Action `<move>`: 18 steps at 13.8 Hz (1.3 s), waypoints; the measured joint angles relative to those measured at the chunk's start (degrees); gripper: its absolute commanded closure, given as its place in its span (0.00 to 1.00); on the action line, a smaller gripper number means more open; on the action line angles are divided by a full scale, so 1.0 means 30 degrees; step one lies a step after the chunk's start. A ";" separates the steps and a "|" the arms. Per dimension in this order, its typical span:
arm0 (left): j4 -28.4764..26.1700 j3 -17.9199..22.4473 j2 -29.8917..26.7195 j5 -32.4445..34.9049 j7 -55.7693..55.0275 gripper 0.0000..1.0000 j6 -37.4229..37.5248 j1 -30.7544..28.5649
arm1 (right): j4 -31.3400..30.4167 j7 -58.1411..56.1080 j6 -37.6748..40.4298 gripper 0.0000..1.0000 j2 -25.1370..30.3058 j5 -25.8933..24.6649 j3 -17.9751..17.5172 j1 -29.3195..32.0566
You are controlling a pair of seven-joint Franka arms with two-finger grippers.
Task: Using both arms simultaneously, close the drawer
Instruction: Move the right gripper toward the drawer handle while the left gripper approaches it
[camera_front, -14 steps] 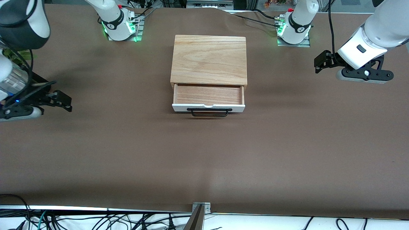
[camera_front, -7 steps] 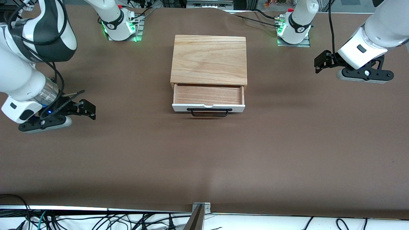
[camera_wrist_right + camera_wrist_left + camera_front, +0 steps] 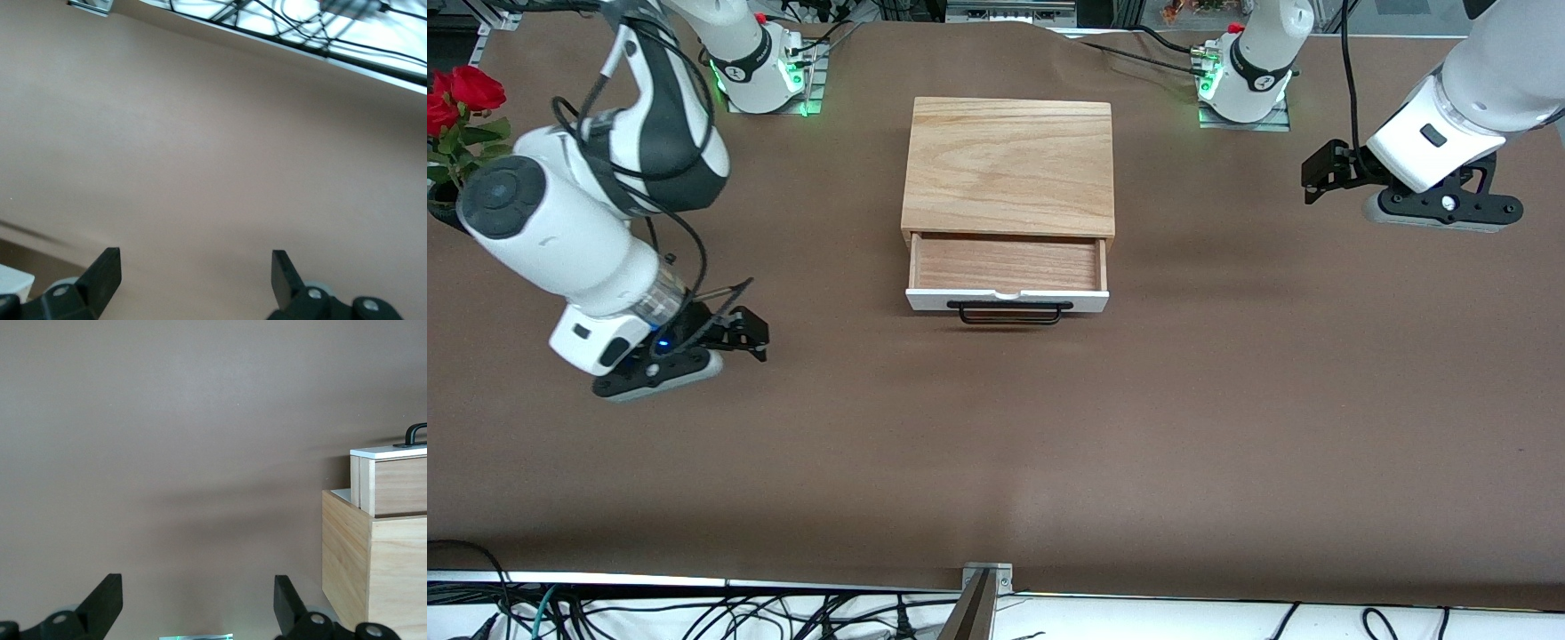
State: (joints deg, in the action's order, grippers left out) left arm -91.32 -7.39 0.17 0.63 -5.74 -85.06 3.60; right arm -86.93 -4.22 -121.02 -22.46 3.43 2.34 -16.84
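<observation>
The drawer (image 3: pixel 1007 264) stands pulled out of the light-wood box (image 3: pixel 1009 164), with its white front panel and black wire handle (image 3: pixel 1009 313) facing the front camera. My right gripper (image 3: pixel 758 338) is open and empty, well above the table beside the drawer toward the right arm's end. My left gripper (image 3: pixel 1312 178) is open and empty over the table toward the left arm's end, level with the box. The left wrist view shows the box (image 3: pixel 373 567), the drawer (image 3: pixel 399 483) and its handle (image 3: pixel 415 433) from the side, apart from the left gripper (image 3: pixel 197 613). The right gripper (image 3: pixel 193 280) sees mostly bare table.
A brown cloth covers the table (image 3: pixel 996 444). Red roses (image 3: pixel 458 98) stand at the table's edge at the right arm's end. Cables (image 3: pixel 694 613) hang below the edge nearest the front camera, and also show in the right wrist view (image 3: pixel 300 20).
The right arm has swung in from the table's end toward the drawer, and its gripper has come lower and closer to it. The left arm has barely moved. The drawer has not moved.
</observation>
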 measured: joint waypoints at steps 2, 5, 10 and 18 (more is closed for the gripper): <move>0.0000 0.0000 0.0000 0.0000 0.0000 0.00 0.0000 0.0000 | 0.0002 0.0015 -0.0788 0.00 -0.0430 0.0142 -0.0012 -0.0444; 0.0002 -0.0001 -0.0001 0.0000 0.0001 0.00 0.0000 0.0001 | 0.0002 0.0037 -0.1571 0.00 -0.0991 0.3166 -0.0051 -0.0676; -0.0033 -0.1274 0.0348 -0.0389 0.0061 0.00 0.0047 0.0280 | 0.0007 0.0014 -0.2148 0.00 -0.2043 0.5002 -0.0168 -0.1252; 0.1411 -0.1857 0.4889 -0.4762 0.0086 0.00 -0.1859 0.1111 | 0.0327 0.0032 -0.3306 0.00 -0.3735 0.6470 -0.0223 -0.2841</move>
State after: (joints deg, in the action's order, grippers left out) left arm -87.09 -12.96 14.84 -13.65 -5.48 -90.64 6.93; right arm -85.95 -4.12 -130.94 -33.66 22.84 1.67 -25.36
